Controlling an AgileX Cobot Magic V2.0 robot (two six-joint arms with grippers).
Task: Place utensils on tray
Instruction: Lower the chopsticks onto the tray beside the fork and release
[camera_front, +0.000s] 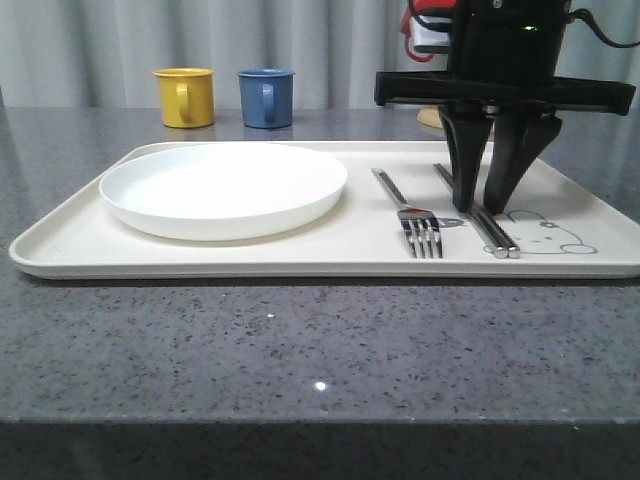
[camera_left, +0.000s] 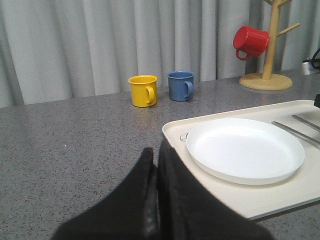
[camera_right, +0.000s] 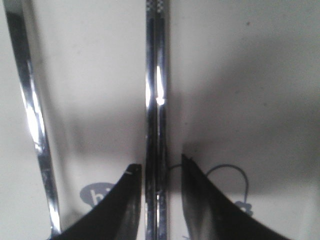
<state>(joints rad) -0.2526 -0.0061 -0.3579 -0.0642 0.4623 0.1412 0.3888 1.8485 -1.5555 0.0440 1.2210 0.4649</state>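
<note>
Your right gripper (camera_front: 492, 208) hangs straight down over the tray (camera_front: 70, 245), on the rabbit-drawing side, well away from the plate (camera_front: 223, 188). Its jaws stand a little apart, and the chopsticks (camera_front: 478, 213) lie flat on the tray running between the two fingertips. In the right wrist view you see the pair (camera_right: 156, 100) pressed side by side, passing through the gap of the gripper (camera_right: 157, 172) with a thin strip of tray visible on each side; whether the fingertips touch the sticks you cannot tell from these views, but they do not look clamped. The fork (camera_front: 408, 213) lies on the tray between the plate and the chopsticks, roughly parallel to the sticks, tines toward the near rim; its handle (camera_right: 32, 120) shows just beside the gripper in the wrist view, clear of the fingers. Your left gripper (camera_left: 156, 200) sits low outside the tray, near the corner by the plate (camera_left: 245, 150), with its jaws pressed together and nothing between them. Beyond the tray stand a yellow mug (camera_front: 185, 96) and a blue mug (camera_front: 266, 97) side by side, and a red mug (camera_left: 250, 42) hangs on a wooden stand (camera_left: 269, 55).
</note>
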